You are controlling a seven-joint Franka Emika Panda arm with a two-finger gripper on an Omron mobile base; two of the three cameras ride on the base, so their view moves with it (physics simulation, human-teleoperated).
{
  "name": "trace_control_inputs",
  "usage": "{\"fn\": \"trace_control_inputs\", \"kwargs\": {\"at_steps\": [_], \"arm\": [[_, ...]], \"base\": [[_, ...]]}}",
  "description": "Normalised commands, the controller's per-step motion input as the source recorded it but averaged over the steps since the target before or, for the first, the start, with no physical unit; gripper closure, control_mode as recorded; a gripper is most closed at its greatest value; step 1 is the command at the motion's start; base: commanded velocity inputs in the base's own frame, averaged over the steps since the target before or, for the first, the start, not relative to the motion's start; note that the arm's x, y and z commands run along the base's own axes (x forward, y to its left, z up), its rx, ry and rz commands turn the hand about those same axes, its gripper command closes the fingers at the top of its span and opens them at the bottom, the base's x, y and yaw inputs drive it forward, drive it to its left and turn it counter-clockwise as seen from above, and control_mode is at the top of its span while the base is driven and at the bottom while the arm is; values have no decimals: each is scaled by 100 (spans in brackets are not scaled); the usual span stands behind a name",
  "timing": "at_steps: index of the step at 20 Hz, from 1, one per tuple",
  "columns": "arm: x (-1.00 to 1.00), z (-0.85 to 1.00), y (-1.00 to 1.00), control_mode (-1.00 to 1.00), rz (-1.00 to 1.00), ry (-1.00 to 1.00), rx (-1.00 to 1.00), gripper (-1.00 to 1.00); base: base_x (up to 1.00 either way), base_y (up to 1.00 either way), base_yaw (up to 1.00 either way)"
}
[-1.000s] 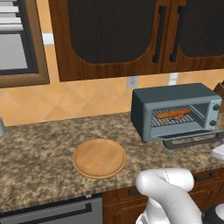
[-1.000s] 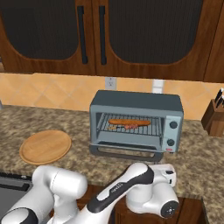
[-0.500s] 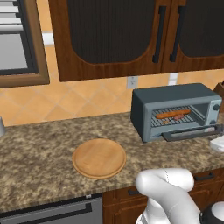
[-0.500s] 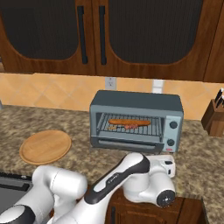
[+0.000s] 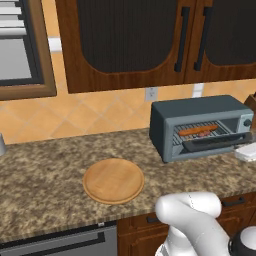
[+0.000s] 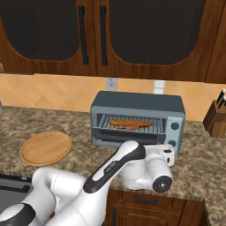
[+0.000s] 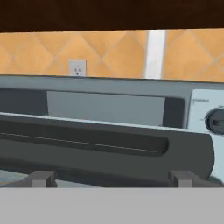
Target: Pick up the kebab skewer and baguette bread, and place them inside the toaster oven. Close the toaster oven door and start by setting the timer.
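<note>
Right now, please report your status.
Gripper open, at the toaster oven door. Door half raised. Baguette bread and kebab skewer on the rack.

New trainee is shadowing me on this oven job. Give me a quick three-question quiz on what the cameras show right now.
1. True or false: the baguette bread already lies on the rack inside the toaster oven.
2. How does the toaster oven door stand: fully shut, partly open, or removed?
3. What lies on the counter to the left of the toaster oven: A) a round wooden board, B) a frying pan, C) a kettle?

Key
1. True. The kebab skewer lies just in front of it.
2. Partly open, tilted out from the top; in the hand view the gripper faces its handle bar with fingers spread wide.
3. A.
</note>
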Motion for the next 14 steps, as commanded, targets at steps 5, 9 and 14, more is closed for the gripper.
{"fn": "trace_control_inputs", "kwargs": {"at_steps": [5,9,14], "arm": [[44,5,39,-100,0,0,0,-100],[49,3,35,-100,0,0,0,-100],[44,1,25,-100,0,0,0,-100]], "base": [[0,0,0],[0,0,0],[0,0,0]]}}
